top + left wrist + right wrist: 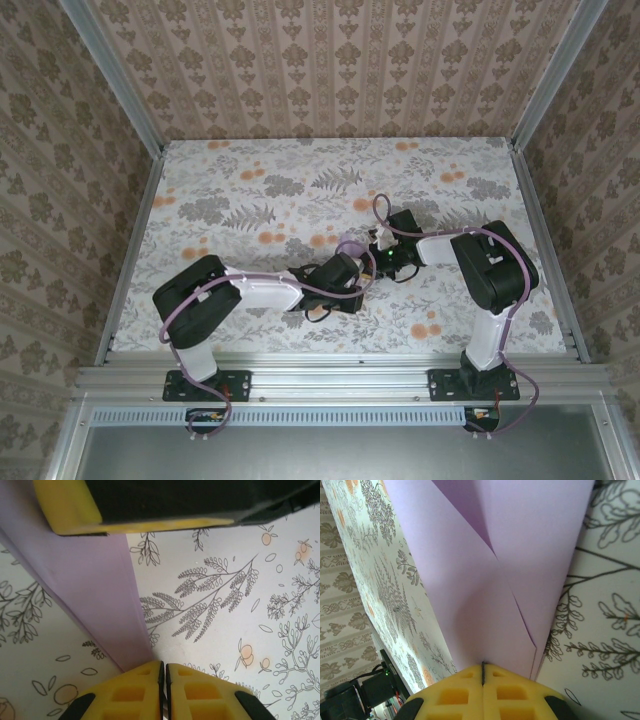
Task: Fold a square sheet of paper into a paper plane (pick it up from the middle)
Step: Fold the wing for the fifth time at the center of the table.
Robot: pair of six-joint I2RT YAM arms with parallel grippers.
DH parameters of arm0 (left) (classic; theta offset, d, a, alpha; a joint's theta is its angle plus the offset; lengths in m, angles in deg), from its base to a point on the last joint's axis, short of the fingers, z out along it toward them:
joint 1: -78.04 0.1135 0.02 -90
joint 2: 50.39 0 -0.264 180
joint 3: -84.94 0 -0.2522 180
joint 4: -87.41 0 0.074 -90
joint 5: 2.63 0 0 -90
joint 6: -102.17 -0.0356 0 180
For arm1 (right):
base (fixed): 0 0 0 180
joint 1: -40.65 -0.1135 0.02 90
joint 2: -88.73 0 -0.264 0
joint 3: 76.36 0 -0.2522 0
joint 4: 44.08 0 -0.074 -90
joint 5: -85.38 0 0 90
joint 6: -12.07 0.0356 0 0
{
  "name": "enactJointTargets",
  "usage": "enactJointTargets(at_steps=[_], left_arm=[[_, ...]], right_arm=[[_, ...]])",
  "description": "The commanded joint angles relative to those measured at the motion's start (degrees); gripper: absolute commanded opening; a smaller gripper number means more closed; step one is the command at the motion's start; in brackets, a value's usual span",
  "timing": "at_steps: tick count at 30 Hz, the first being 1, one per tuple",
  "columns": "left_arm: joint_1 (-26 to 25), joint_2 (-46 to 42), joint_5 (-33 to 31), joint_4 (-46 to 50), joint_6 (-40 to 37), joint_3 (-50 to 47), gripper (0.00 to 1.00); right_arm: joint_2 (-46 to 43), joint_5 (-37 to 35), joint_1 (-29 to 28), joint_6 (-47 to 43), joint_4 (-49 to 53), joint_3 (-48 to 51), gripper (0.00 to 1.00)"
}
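Arms reach from the near edge to the middle of the table (250, 180). There the left gripper (163, 669) and the right gripper (483, 667), both pressed together, pinch the half-folded lavender sheet (510, 555) between them. Pulling apart or twisting could tear it, I think.

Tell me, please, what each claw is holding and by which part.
Both hold the folded purple paper. The right claw is shut on one edge, where the folded layers meet. The left claw looks shut on a narrow tip of it.
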Motion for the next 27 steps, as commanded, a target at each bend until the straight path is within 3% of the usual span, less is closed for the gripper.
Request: enactJointTargets(at_steps=[1,14,27], left_arm=[[-2.71,-0.63,5.12,8.17,-0.9,-2.05,0.12],[-1.5,-5.55,7.7,6.52,-1.54,0.08,0.12],[8.87,-6.06,5.03,-1.82,-0.85,0.98,0.13]], right_arm=[[3.13,-10.54,0.57,-0.78,6.96,1.55,0.01],[2.87,-9.7,0.46,-1.07,6.93,1.72,0.01],[2.21,-7.69,0.24,-0.39,5.14,2.08,0.01]])
